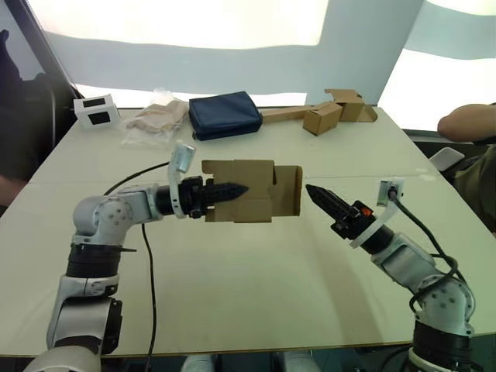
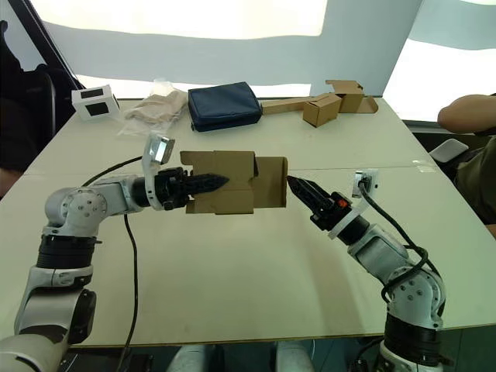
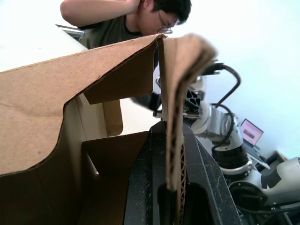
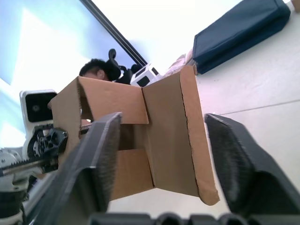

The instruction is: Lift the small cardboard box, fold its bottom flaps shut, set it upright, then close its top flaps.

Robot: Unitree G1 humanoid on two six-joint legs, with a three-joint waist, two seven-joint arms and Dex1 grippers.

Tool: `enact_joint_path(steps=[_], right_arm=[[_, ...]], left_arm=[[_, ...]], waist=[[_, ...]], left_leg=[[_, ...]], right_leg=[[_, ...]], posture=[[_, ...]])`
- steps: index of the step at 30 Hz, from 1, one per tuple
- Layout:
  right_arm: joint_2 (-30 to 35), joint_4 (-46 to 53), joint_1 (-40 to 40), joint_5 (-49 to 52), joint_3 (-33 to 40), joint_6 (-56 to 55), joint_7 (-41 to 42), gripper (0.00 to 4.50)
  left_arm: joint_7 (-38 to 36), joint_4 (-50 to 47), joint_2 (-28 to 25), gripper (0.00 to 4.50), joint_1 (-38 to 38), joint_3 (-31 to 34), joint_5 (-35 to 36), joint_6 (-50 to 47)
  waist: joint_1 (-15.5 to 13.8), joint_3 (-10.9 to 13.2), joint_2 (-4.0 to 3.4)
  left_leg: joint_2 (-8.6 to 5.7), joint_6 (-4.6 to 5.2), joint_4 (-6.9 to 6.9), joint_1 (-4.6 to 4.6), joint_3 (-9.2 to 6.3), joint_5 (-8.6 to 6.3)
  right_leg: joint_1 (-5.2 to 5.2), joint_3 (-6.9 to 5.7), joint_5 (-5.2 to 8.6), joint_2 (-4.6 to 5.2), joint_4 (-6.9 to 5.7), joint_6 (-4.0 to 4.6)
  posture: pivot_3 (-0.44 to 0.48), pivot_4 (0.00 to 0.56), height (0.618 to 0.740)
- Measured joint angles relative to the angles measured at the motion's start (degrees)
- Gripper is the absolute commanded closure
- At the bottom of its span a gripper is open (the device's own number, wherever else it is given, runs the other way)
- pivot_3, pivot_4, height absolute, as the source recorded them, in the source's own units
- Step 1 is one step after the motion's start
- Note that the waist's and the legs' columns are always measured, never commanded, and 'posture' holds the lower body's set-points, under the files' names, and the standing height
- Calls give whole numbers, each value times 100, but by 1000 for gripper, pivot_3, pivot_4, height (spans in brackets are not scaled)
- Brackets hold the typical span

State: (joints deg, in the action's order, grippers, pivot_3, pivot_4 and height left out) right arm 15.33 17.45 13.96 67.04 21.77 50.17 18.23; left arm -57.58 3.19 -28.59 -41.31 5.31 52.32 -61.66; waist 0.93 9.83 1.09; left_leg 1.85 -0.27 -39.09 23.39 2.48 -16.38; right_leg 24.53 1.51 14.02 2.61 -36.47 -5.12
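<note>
The small cardboard box (image 1: 246,191) is held in the air above the middle of the table (image 1: 256,287), lying on its side with its two flapped ends pointing left and right. The left gripper (image 1: 226,191) comes in from the left at box height and is clamped on one wall of the box: the left wrist view shows a single sheet of corrugated cardboard pinched between its two black fingers (image 3: 150,187), edge-on, with the inside of the box open beside it. At the end facing the right arm, one of the flaps (image 1: 288,192) stands out flat, and the other flaps there are not folded shut; in the right wrist view this end shows as an open mouth with a flap (image 4: 180,136) jutting forward. Which end is the bottom cannot be told. The right gripper (image 1: 316,195) points at that open end, its tip just beside the protruding flap, not touching it as far as the head views show. Its fingers (image 4: 93,159) are spread wide, one on each side of the box end in the right wrist view, gripping nothing. At the far side of the table lie a dark blue pouch (image 1: 225,115), a clear plastic bag (image 1: 155,118), a white device (image 1: 94,111) and joined small brown boxes (image 1: 333,111) on a cardboard strip. A person's arm (image 1: 466,122) rests at the right edge.
</note>
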Motion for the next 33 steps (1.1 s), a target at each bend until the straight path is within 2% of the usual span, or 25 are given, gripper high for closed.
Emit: enact_joint_path(steps=[1,5,8,17,24,27,29,30,32,33], right_arm=[[-71,-117,1,-29,-56,-59,18,29],[-532,-475,12,255,-154,-121,43,29],[-639,-416,17,491,-281,-101,50,29],[-500,430,-182,859,-770,-21,26,29],[-495,478,-269,835,-959,-137,-43,29],[-450,422,-268,673,-976,-271,-66,707],[-416,343,-268,571,-975,-331,-88,1416],[-409,331,-268,558,-974,-347,-90,1947],[-396,300,-267,522,-972,-427,-94,2259],[-373,268,-259,521,-963,-444,-96,2259]], left_arm=[[0,1,1,4500,0,0,0,2],[0,1,16,4500,0,0,-1,14],[0,0,27,4500,0,0,-3,29],[-53,0,32,4500,4,-25,-98,200],[-113,5,33,4500,4,-123,-170,235],[-126,5,33,4500,4,-132,-170,235],[-128,2,33,4500,6,-132,-170,234],[-127,1,34,4500,6,-132,-170,234],[-124,-2,37,4500,7,-132,-169,233],[-117,-3,41,4500,7,-132,-169,232]], waist=[[1,0,0],[3,3,-4],[2,3,-5],[-4,3,-5],[-3,3,-5],[-3,3,-5],[-3,3,-5],[-3,3,-5],[-3,3,-5],[-3,3,-5]], left_leg=[[0,0,0,0,0,0],[1,0,1,0,-1,0],[2,0,2,1,-1,0],[2,0,2,1,-2,0],[1,0,1,1,-1,0],[1,0,2,1,-1,0],[1,0,2,1,-1,0],[1,0,1,1,-1,0],[1,0,1,1,-1,0],[1,0,2,1,-1,0]], right_leg=[[0,0,0,0,0,-1],[1,0,-4,0,0,-7],[1,0,-4,1,0,-8],[1,-1,-3,2,0,-6],[1,0,2,2,0,3],[0,0,2,2,1,3],[1,0,2,2,1,4],[0,0,2,2,1,4],[1,0,2,2,1,3],[1,0,2,2,1,3]], posture=[[0,150,740],[0,150,740],[0,150,740],[0,150,740],[0,150,740],[0,150,740],[0,150,740],[0,150,740],[0,150,740],[0,150,740]])
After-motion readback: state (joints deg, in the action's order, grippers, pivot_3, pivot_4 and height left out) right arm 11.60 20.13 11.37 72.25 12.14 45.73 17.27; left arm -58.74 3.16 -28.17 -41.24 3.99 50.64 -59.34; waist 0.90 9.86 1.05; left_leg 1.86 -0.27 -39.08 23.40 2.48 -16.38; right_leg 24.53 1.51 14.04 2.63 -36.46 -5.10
